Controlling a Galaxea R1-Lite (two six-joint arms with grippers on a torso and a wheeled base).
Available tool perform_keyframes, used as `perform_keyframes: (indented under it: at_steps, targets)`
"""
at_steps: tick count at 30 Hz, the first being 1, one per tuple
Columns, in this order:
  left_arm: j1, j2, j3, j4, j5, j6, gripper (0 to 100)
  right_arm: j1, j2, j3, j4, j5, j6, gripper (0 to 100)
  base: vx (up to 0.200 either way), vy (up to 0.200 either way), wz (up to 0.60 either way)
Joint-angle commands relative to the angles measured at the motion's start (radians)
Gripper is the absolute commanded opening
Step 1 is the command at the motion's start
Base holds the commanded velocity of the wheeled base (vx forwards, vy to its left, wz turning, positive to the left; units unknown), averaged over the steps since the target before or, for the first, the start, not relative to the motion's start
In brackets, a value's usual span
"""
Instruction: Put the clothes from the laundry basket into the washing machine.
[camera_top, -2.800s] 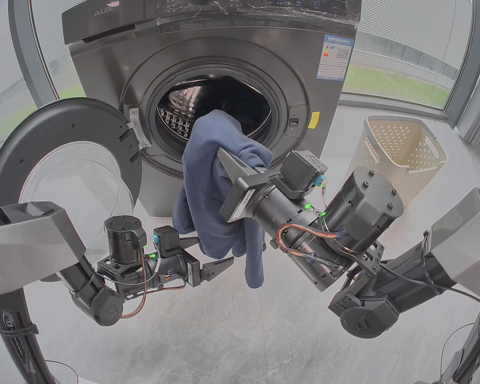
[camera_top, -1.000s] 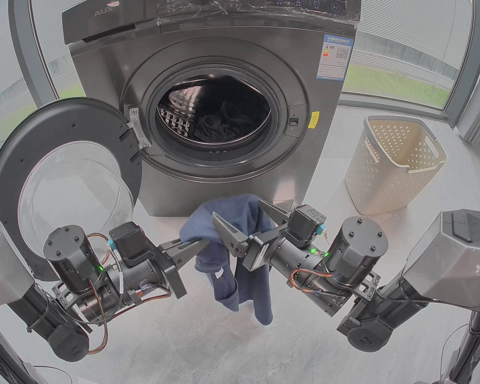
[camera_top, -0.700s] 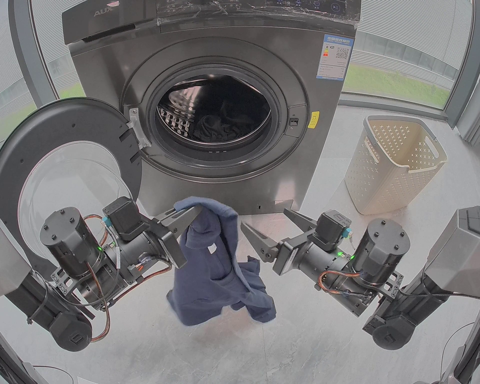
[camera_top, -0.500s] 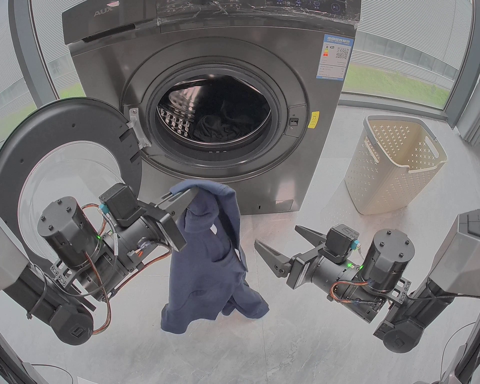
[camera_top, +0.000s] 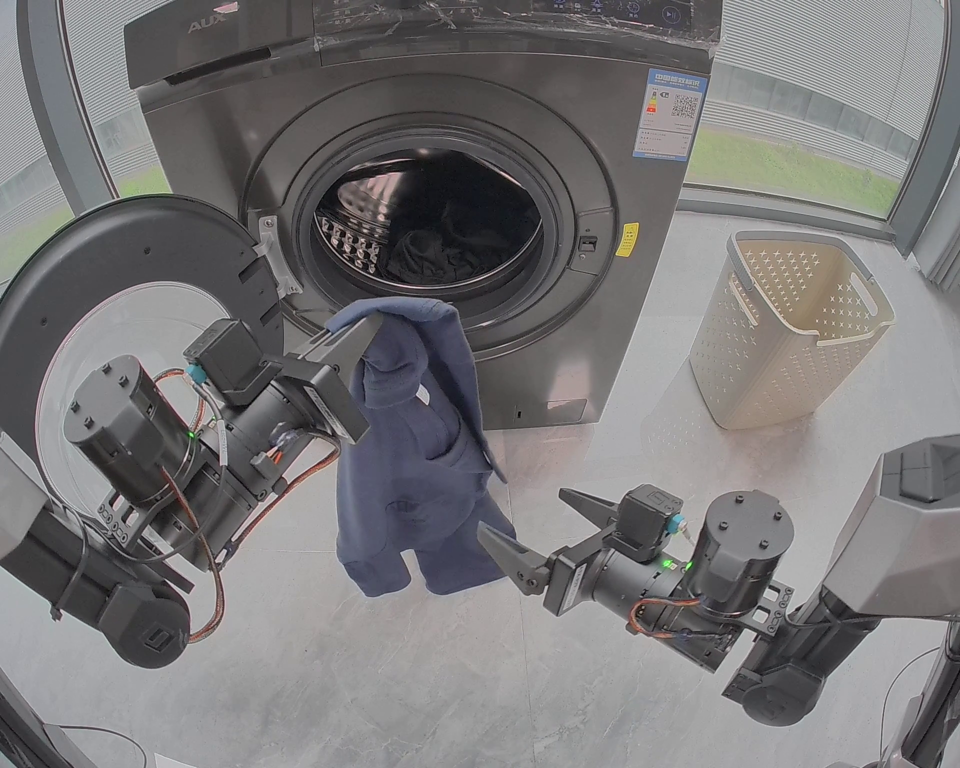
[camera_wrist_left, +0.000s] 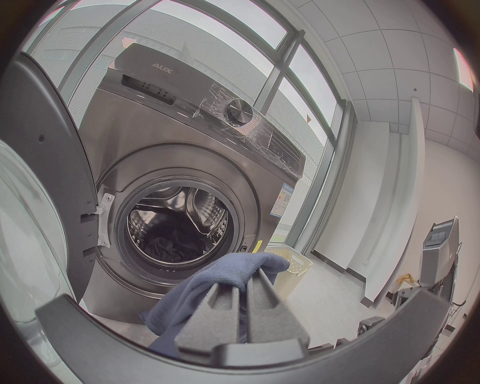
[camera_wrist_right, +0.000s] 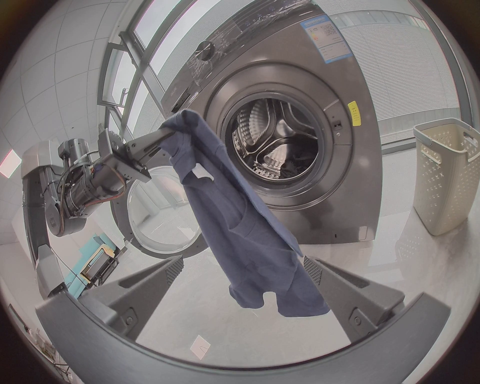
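One blue garment (camera_top: 420, 470) hangs below the left pincer (camera_top: 362, 330), which is clamped tight on the garment's top fold. One washing machine (camera_top: 590, 330) stands just beyond that pincer. Its round door (camera_top: 130, 250) is swung open on the pincer's left. The drum mouth is unobstructed, with one dark heap of clothes (camera_top: 440, 258) inside. The right pincer (camera_top: 522, 512), spread wide and holding nothing, sits lower, near the garment's hem. One laundry basket (camera_top: 790, 340) stands well apart beyond the right pincer, with open floor (camera_top: 620, 440) between them.
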Motion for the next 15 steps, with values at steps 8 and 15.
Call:
perform_keyframes:
  at_steps: [8, 15]
  targets:
    - [0.0, 0.002, -0.015, -0.001, 0.006, 0.0, 0, 0.08, 0.109, -0.11, -0.003, 0.058, 0.0, 100, 0.0, 0.0, 0.0]
    - [-0.002, 0.003, -0.013, -0.001, 0.006, 0.0, 0, 0.076, 0.168, -0.222, -0.003, 0.078, -0.006, 100, 0.0, 0.0, 0.0]
